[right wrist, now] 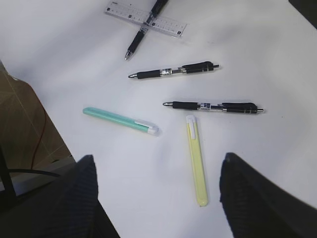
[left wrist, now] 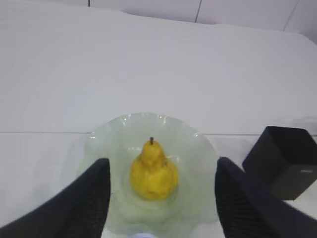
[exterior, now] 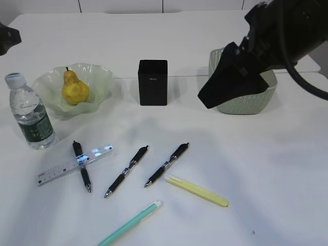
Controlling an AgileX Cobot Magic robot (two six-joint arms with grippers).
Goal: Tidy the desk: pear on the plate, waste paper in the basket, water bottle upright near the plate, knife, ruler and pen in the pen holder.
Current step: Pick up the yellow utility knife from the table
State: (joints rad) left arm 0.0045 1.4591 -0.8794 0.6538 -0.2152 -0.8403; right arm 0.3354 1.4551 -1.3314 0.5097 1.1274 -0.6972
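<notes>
so, risks from here:
pear (exterior: pixel 75 89): already upright in the plate (exterior: pixel 102 81); round-bottomed, liable to roll or tip if nudged.
left gripper (left wrist: pixel 158 198): fingers spread wide, empty, held high short of the plate with the pear between them in the left wrist view; any drop could clip the ruffled rim and skid the dish.
water bottle (exterior: pixel 29 113): upright just beside the plate, near the desk's (exterior: pixel 277 169) left edge; tall and narrow, easy to topple with a passing arm.
right gripper (right wrist: pixel 158 198): fingers apart, nothing held, hovering over the knife (right wrist: pixel 196 161); in the exterior view parked high in front of the basket (exterior: pixel 261 97).
knife: flat on the white top, slim and smooth; likely to slide or pivot away under closing fingers, or to go into the holder tilted.
mint-green pen (right wrist: pixel 120 120): near the knife and close to the front edge; risk of being pushed off.
black pens (right wrist: pixel 173 71): two lying side by side, a third crossed over the ruler (right wrist: pixel 144 19); lifting one could drag the other.
ruler: clear and thin, hard to get fingers under.
pen holder (exterior: pixel 152 82): light, upright; off-centre insertion could knock it over.
waste paper: not visible; cannot say whether inside the basket.
</notes>
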